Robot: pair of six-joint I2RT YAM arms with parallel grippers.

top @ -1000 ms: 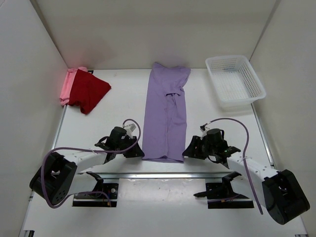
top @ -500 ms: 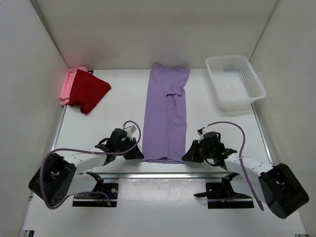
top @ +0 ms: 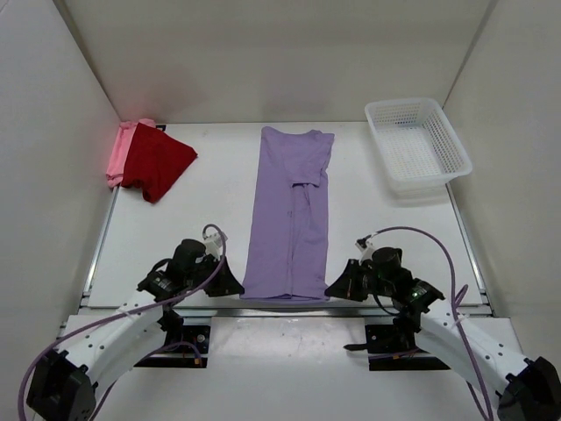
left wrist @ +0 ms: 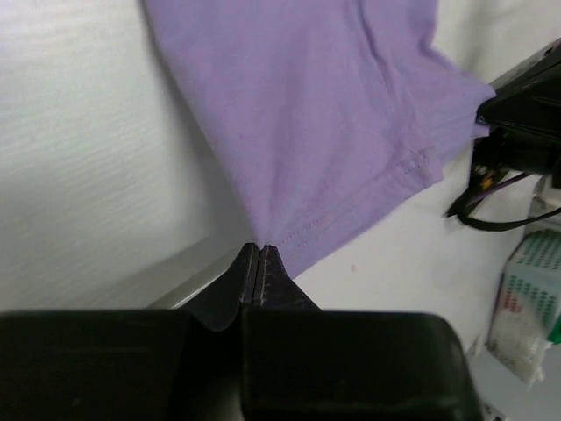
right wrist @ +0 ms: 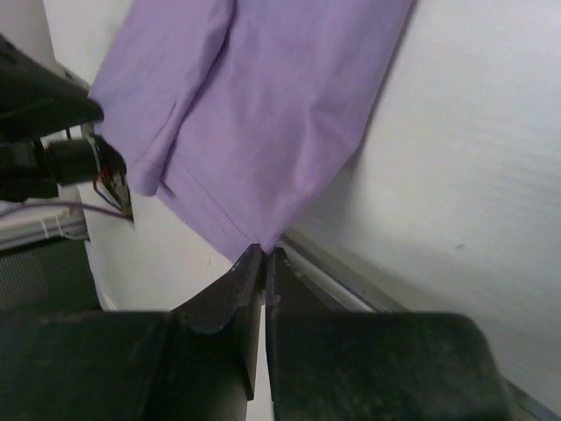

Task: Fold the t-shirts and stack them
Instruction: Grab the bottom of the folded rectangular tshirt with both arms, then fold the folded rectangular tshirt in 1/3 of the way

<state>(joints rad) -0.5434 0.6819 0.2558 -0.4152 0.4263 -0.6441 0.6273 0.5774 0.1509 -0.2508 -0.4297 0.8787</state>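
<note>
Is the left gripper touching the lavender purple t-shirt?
Touching. The left wrist view shows the left gripper closed on a hem corner of the lavender purple fabric t-shirt, the cloth running straight into its shut tips.

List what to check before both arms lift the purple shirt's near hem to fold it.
1. One hem corner pinched by left gripper, shut on lavender shirt: ok.
2. Other hem corner pinched by right gripper: ok.
3. Shirt flat, nothing lying on it: ok.
4. Separate from red shirt and pink shirt at far left: ok.
5. Separate from basket at far right: ok.
6. Both fabric layers pinched: cannot tell.
</note>
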